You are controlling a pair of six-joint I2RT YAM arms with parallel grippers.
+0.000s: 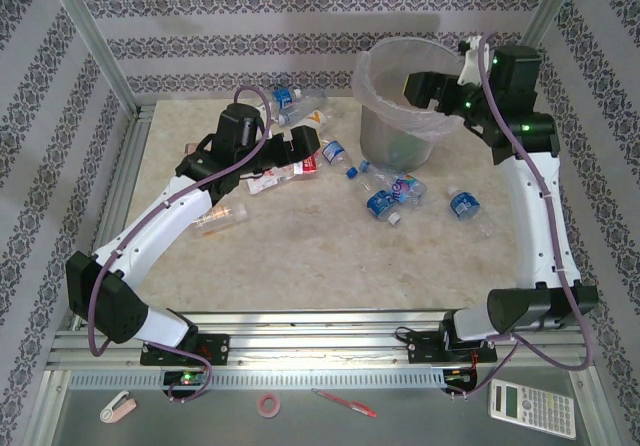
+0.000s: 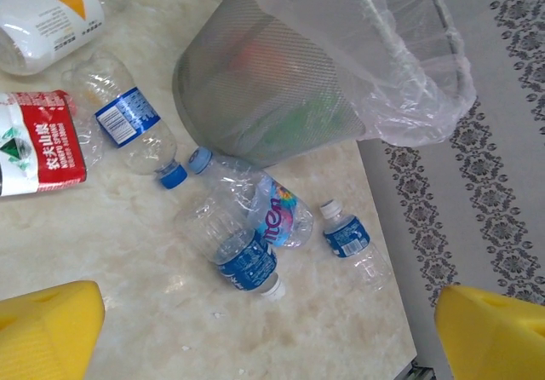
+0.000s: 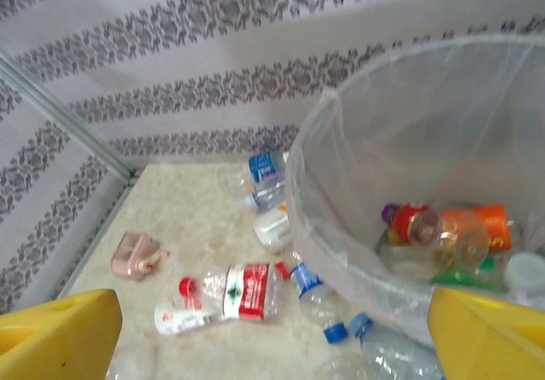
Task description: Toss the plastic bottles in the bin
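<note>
The bin [image 1: 398,116] stands at the back right, lined with a clear bag; inside lie red, orange and green bottles [image 3: 436,231]. My right gripper [image 1: 420,90] hangs open over its right rim with nothing between its yellow fingers [image 3: 55,337]. My left gripper [image 1: 303,149] is open and empty above the table, left of the bin [image 2: 272,90]. Below it lie a blue-labelled bottle [image 2: 245,256], a colourful-labelled one [image 2: 281,214] and a small one [image 2: 349,237]. A red-labelled bottle [image 1: 285,174] lies by the left gripper. More bottles lie at the back [image 1: 296,96].
A pinkish boxy object [image 3: 136,256] sits near the left frame post. An orange-tinted bottle [image 1: 225,214] lies beside the left arm. Patterned walls and aluminium rails [image 1: 120,181] bound the table. A calculator [image 1: 530,408], tape roll [image 1: 268,403] and pen lie on the front ledge.
</note>
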